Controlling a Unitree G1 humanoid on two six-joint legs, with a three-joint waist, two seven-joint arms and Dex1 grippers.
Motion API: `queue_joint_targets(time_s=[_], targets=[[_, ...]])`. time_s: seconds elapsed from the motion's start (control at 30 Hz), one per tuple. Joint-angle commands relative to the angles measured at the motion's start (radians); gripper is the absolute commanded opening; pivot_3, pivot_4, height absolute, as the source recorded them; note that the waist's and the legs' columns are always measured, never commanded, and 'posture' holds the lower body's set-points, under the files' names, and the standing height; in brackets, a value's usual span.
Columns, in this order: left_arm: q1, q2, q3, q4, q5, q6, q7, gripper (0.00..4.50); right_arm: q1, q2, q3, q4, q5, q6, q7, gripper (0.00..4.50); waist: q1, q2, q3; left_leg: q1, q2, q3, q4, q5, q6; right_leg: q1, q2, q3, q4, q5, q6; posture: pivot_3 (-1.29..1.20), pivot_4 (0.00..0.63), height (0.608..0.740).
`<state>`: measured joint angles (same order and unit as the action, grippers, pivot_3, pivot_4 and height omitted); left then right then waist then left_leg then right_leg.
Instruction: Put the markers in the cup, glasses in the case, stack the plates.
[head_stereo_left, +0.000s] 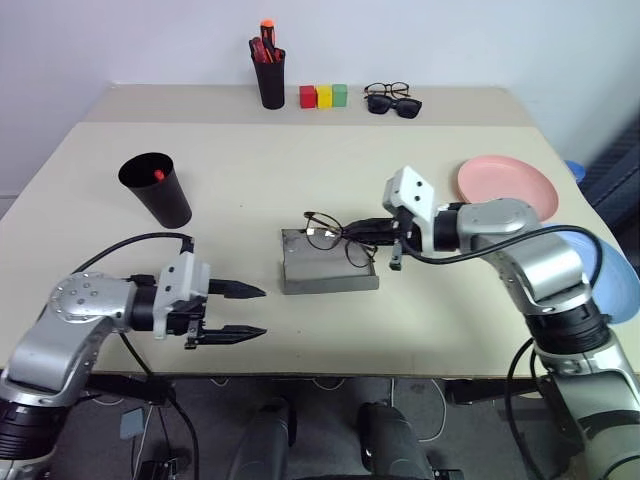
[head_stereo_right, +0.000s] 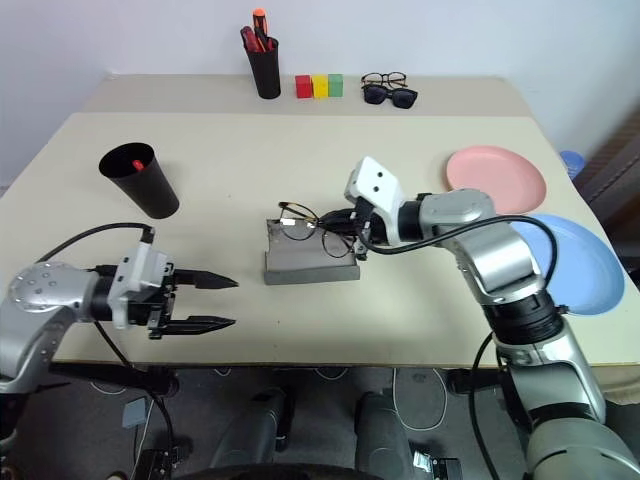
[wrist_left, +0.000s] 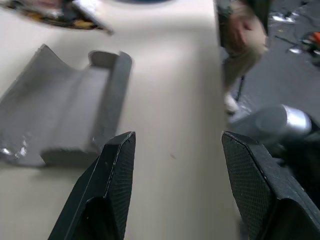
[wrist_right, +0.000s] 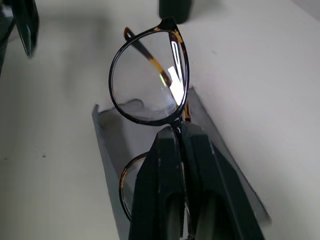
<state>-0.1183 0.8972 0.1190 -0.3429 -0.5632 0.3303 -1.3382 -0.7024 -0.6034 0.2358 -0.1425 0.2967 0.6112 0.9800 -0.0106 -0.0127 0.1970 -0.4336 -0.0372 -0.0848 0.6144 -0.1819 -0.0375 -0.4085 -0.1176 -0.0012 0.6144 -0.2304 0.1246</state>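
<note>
I see the case (head_stereo_left: 327, 265) mid-table, glasses (head_stereo_left: 335, 235) above it. Cup (head_stereo_left: 157, 188) far left holds a marker (head_stereo_left: 158, 175). Plates (head_stereo_left: 507, 182) sit right, side by side. Pen holder (head_stereo_left: 270, 72), blocks (head_stereo_left: 323, 96), spare glasses (head_stereo_left: 391, 98) along the back edge.

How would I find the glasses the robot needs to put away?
Look at the middle of the table, above the open grey case. The glasses hang there, pinched in the right end effector. They are thin, unlike the thicker sunglasses at the far edge.
</note>
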Motion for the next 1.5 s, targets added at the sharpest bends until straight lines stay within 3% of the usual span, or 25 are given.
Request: queue_joint_targets(time_s=[0.03,0.33,1.07,1.1,1.13,1.33,1.5], targets=[[-0.005,0.021,0.044,0.003,-0.055,0.008,-0.038,2.78,-0.04,0.018,0.011,0.055,-0.047,-0.082,-0.004,0.02,-0.003,0.0,0.0,0.0,0.0,0.0,0.0,0.0,0.0,0.0,0.0,0.0,0.0,0.0,0.0,0.0,0.15,0.74],[0.032,0.011,0.106,0.028,-0.117,-0.002,-0.073,2.78,-0.049,0.048,0.042,0.152,-0.121,-0.155,0.005,0.02,-0.009,0.0,0.0,0.0,0.001,0.0,-0.002,0.0,0.0,-0.002,0.001,0.0,0.002,0.0,0.0,0.0,0.15,0.74],[0.084,-0.034,0.165,0.166,-0.066,-0.123,-0.013,2.78,-0.027,0.038,0.076,0.106,-0.154,-0.126,0.085,0.02,-0.008,0.0,0.0,0.0,0.001,0.0,-0.002,0.0,-0.001,-0.003,0.001,0.0,0.002,0.0,0.0,0.0,0.15,0.74],[0.08,-0.035,0.165,0.173,-0.063,-0.128,-0.008,2.78,-0.025,0.038,0.079,0.102,-0.155,-0.123,0.086,0.65,-0.008,0.0,0.0,0.0,0.001,0.0,-0.002,0.0,-0.001,-0.003,0.001,0.0,0.002,0.0,0.0,0.0,0.15,0.74],[0.077,-0.036,0.165,0.179,-0.061,-0.131,-0.005,2.78,-0.023,0.038,0.081,0.099,-0.156,-0.121,0.087,0.98,-0.008,0.0,0.0,0.0,0.001,0.0,-0.002,0.0,-0.001,-0.003,0.001,0.0,0.002,0.0,0.0,0.0,0.15,0.74],[0.013,-0.046,0.142,0.21,-0.034,-0.112,0.073,2.78,-0.012,0.041,0.067,0.069,-0.162,-0.109,0.053,3.92,-0.006,0.0,0.0,0.0,0.001,0.0,-0.002,0.0,-0.001,-0.003,0.001,0.0,0.002,0.0,0.0,0.0,0.15,0.74],[-0.15,-0.086,0.051,0.26,0.079,-0.086,0.225,2.78,0.059,-0.026,-0.042,-0.072,-0.109,-0.052,0.027,3.92,0.005,0.0,0.0,0.0,0.0,0.0,-0.002,0.0,-0.001,-0.002,0.001,0.0,0.002,0.0,0.0,0.0,0.15,0.74]])
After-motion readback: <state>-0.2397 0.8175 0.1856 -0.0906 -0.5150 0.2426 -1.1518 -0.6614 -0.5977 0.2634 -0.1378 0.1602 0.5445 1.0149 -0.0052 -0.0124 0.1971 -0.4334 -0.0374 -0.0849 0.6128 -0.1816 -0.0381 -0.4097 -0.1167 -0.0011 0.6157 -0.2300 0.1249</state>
